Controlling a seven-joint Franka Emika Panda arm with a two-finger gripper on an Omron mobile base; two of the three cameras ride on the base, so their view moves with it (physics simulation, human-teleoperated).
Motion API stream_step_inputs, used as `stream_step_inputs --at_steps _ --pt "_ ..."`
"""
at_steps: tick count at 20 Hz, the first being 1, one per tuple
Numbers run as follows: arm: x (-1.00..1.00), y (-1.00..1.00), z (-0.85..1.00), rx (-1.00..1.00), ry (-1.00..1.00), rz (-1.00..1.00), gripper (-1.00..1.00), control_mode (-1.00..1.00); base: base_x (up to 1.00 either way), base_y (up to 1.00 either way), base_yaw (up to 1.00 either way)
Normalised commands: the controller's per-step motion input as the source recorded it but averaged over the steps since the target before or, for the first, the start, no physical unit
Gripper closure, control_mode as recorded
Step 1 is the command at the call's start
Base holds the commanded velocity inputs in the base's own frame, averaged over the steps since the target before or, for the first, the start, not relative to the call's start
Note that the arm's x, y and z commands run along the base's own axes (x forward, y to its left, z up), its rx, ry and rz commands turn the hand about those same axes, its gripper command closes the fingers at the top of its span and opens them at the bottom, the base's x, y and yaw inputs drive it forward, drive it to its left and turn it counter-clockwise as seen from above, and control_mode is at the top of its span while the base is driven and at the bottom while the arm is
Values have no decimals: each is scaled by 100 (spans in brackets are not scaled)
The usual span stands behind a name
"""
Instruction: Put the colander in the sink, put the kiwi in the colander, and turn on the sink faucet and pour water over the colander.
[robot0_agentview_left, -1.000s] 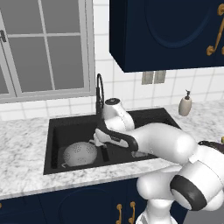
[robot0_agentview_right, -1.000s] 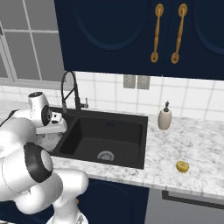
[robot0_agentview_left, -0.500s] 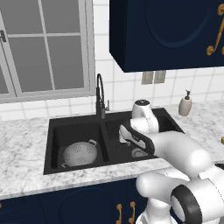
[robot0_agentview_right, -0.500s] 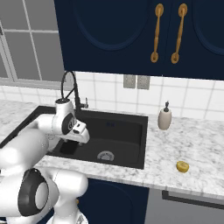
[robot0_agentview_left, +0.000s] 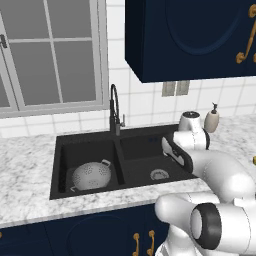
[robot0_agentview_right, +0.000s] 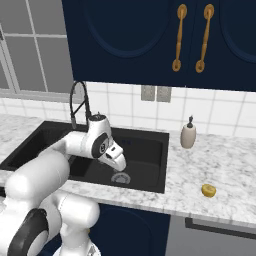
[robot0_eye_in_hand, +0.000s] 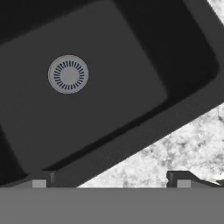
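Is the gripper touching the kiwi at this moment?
Apart. In the right base view the gripper hangs over the sink, while the kiwi lies on the counter far to its side.

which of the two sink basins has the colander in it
The left basin, the one on the window side. The colander sits on its floor; the right basin holds just its silver drain.

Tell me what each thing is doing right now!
Colander: sitting in the left basin of the sink, nothing in it.
Kiwi: lying on the counter, right of the sink.
Faucet: no water running.
Claw: open, holding nothing, over the right basin.
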Motion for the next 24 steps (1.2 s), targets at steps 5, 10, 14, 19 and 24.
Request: stream_step_inputs --at_steps 5,10,14,19,24 --pt "-2 -100 22 0 0 -24 -100 -100 0 0 0" --pt "-21 -100 5 0 0 -15 -100 -100 0 0 0" --pt "-18 -100 0 0 0 -8 -100 -100 0 0 0" --pt "-1 -95 0 0 0 -2 -100 -100 0 0 0" --pt "0 -78 0 0 0 -2 -100 -100 0 0 0"
